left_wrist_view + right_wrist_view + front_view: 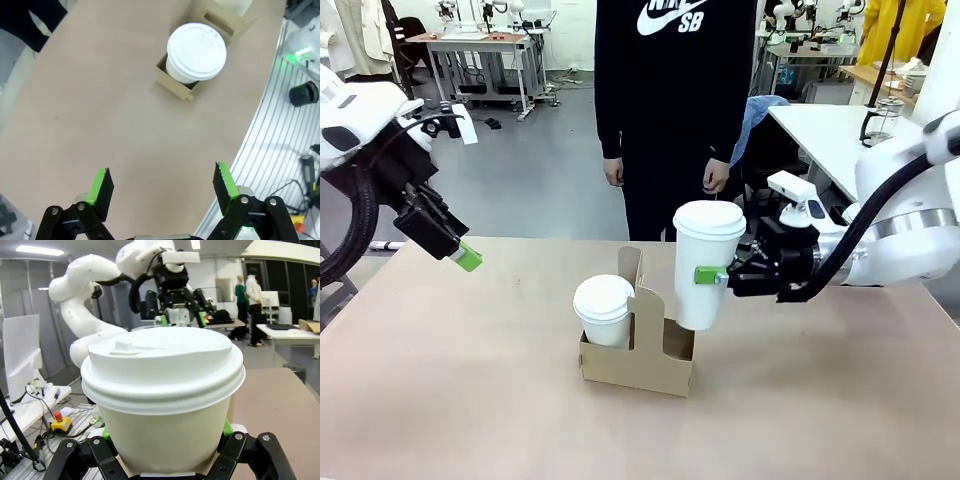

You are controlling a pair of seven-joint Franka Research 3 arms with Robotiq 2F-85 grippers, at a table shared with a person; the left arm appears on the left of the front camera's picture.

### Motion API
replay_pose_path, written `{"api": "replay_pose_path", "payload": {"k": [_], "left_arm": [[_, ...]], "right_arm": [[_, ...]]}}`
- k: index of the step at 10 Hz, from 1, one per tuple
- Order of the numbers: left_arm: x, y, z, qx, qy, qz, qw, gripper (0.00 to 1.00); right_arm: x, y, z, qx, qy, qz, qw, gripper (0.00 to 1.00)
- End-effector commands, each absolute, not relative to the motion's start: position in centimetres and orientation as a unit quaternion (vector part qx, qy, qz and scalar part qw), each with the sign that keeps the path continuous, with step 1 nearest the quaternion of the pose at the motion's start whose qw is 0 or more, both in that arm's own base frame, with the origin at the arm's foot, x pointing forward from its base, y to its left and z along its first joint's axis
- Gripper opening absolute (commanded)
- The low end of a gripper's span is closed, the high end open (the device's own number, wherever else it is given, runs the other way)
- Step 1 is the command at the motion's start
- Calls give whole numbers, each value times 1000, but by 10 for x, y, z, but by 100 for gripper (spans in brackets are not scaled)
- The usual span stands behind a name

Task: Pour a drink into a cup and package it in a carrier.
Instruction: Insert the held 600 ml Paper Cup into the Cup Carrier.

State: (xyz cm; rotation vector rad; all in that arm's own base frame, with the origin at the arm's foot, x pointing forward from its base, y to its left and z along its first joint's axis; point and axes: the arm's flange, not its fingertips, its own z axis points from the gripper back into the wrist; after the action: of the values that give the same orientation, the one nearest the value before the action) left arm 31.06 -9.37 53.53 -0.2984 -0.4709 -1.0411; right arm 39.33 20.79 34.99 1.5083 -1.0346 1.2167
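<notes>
So the right claw is clamped on a lidded white paper cup, green pads squeezing its sides, holding it upright just above the right-hand slot of the cardboard carrier. The cup's bottom is in plain view, still above the slot opening, but I can't tell if it's touching anything. From the right wrist cam the cup's white plastic lid is right up close, sip hole and all.

A second lidded cup is sitting in the carrier's left slot, on the other side of the upright centre handle.

The left claw is off to the left, well apart from the carrier, fingers spread wide with nothing between them, hanging above the tan worktop.

A person in a black hoodie stands at the far side, hands down.
</notes>
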Motion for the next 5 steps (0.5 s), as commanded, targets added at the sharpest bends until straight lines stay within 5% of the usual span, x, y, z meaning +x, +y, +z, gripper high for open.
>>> {"api": "replay_pose_path", "payload": {"k": [1,5], "left_arm": [[314,-85,515,-141,-232,-511,816,100],[324,-85,523,-138,-219,-506,823,100]], "right_arm": [[398,219,333,625,-422,488,439,81],[388,234,316,608,-446,492,435,81]]}}
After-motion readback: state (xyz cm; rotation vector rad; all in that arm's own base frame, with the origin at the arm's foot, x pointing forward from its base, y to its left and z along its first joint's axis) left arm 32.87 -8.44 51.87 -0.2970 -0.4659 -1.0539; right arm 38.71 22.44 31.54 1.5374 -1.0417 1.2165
